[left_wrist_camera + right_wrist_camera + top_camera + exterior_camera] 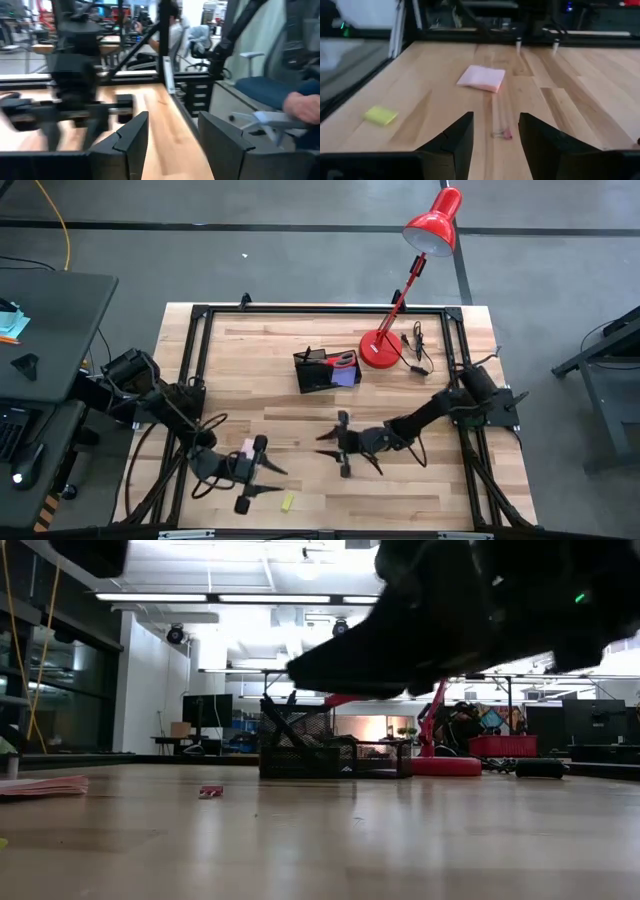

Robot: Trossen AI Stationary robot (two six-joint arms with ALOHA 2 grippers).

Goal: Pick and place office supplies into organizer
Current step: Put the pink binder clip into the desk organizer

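The black organizer [318,371] stands at the table's far middle, with red-handled scissors [340,360] and a purple pad [346,377] in it. On the table lie a pink sticky pad [481,78], a yellow piece [380,115] and a tiny pink clip [503,133]. My right gripper [496,120] is open and empty. It points toward the table's left, and the clip lies just ahead of its fingers. My left gripper [278,480] is open and empty at the near left, beside the pink pad [246,447] and the yellow piece [288,501].
A red desk lamp [382,348] stands right of the organizer, its cable [418,350] lying on the table beside it. A black frame [190,360] runs round the table. A person's hand [300,105] shows beyond the table's edge in the left wrist view.
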